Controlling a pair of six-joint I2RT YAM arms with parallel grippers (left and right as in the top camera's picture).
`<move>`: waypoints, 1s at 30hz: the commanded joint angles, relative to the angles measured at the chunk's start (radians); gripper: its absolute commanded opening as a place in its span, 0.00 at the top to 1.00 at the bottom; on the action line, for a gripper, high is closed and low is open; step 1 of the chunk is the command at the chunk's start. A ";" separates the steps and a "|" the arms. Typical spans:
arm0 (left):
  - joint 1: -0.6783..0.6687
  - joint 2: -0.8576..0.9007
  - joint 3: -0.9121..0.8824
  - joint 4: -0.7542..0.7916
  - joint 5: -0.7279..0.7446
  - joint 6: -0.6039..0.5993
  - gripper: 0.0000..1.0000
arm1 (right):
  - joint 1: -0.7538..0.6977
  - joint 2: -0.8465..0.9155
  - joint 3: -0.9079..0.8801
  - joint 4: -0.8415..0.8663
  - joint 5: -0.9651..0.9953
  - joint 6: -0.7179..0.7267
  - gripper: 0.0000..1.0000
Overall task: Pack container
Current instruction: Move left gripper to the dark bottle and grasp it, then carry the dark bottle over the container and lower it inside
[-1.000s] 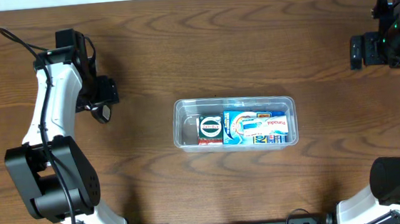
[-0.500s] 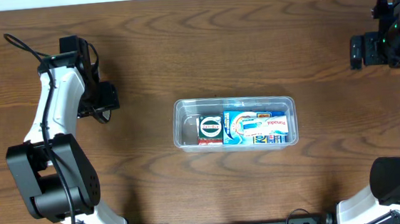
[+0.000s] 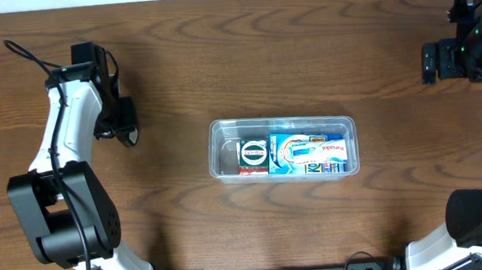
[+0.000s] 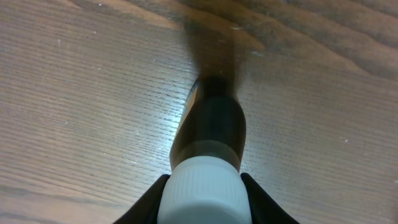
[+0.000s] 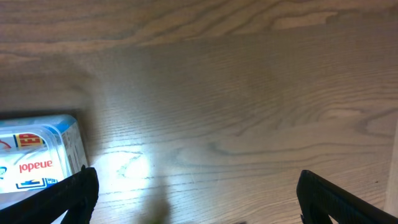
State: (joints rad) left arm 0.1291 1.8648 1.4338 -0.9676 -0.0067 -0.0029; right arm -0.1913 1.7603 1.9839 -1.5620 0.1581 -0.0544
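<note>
Bottle (image 4: 211, 127) clamped in left pincer (image 4: 205, 200), right pincer (image 5: 198, 202) held open, packed container (image 3: 281, 119) seen well right of left pincer.

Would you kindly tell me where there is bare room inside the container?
Mainly a narrow strip at the container's end towards the left gripper, between its wall and the dark box. The blue box crowds the rest, up to the opposite wall.
</note>
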 commanded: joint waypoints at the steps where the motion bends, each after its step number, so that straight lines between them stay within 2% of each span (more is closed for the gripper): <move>1: 0.005 0.011 -0.005 -0.002 -0.005 -0.002 0.72 | -0.005 -0.015 0.011 -0.001 0.010 0.013 0.01; 8: 0.004 0.011 -0.003 -0.004 0.000 -0.011 0.73 | -0.005 -0.015 0.011 -0.001 0.010 0.013 0.01; 16: 0.002 -0.016 0.065 -0.069 0.084 -0.010 0.73 | -0.005 -0.015 0.011 -0.001 0.010 0.013 0.01; 24: -0.026 -0.106 0.121 -0.151 0.235 -0.011 0.73 | -0.005 -0.015 0.011 -0.001 0.010 0.013 0.01; 30: -0.115 -0.229 0.121 -0.169 0.345 -0.079 0.73 | -0.005 -0.015 0.011 -0.001 0.010 0.013 0.01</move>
State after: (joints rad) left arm 0.0589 1.7153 1.5192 -1.1282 0.2405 -0.0353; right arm -0.1913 1.7603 1.9839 -1.5620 0.1581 -0.0544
